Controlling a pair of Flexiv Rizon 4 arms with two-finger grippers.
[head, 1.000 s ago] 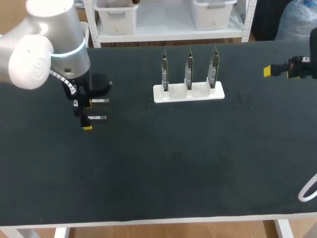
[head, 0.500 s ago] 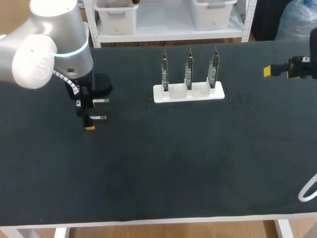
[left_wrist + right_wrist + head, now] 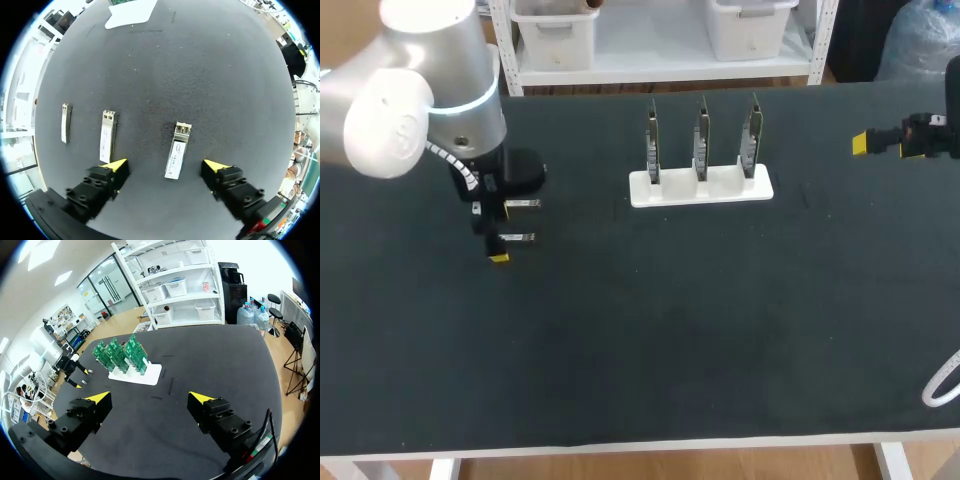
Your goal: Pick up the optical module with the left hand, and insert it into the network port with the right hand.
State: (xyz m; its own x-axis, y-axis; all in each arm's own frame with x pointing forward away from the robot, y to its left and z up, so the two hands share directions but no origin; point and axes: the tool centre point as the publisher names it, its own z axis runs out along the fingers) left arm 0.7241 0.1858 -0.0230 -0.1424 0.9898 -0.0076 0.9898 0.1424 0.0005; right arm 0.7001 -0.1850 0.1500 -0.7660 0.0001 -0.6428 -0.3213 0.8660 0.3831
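The left gripper [image 3: 166,166] hung spread over the matte black table [image 3: 650,340], its fingers clear of the optical module [image 3: 177,150] lying flat between them. 2 spare modules [image 3: 107,136] lay beside it. The module was probably light, rigid, slick metal, best pinched mid-body across its long sides. 3 green boards [image 3: 701,140] stood in a white holder [image 3: 701,186]. The right gripper [image 3: 150,397] hung spread and empty.

head: above table [image 3: 650,330] | left wrist: close over it | right wrist: far, shares stand [image 3: 142,375] with head
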